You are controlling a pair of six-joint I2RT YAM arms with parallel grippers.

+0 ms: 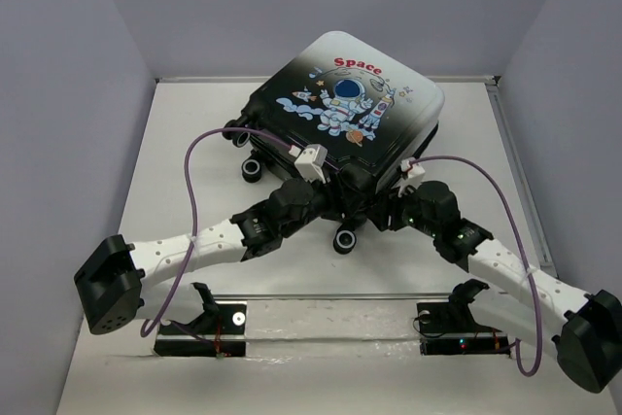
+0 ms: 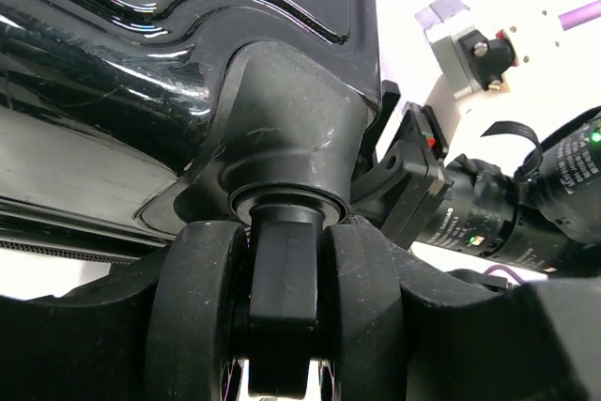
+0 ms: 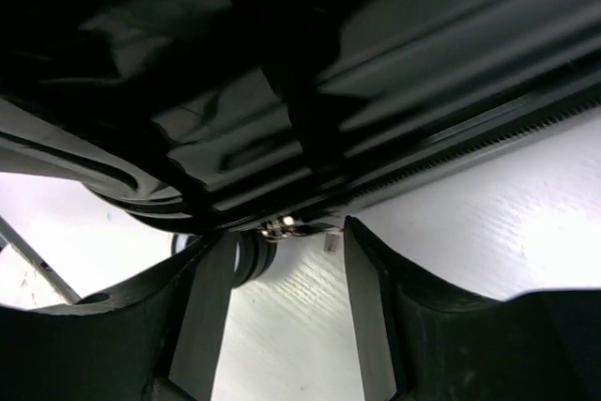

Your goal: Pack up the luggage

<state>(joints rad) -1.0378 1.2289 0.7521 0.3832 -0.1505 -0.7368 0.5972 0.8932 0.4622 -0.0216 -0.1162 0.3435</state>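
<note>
The luggage (image 1: 350, 94) lies flat and closed at the back middle of the table, astronaut and red "Space" print up. My left gripper (image 1: 342, 185) is at its near corner. In the left wrist view it (image 2: 282, 326) is shut on a black caster wheel (image 2: 362, 316) under the glossy black shell (image 2: 141, 63). My right gripper (image 1: 387, 203) is at the near edge just to the right. In the right wrist view it (image 3: 286, 241) is open, with a metal zipper pull (image 3: 282, 225) at the seam of the luggage (image 3: 329, 72) between its fingertips (image 3: 362, 260).
Another caster wheel (image 1: 345, 238) rests on the table below the grippers, and two more (image 1: 255, 169) stick out at the left corner. Purple cables loop over both arms. Black arm mounts (image 1: 199, 323) sit at the near edge. Walls enclose the table.
</note>
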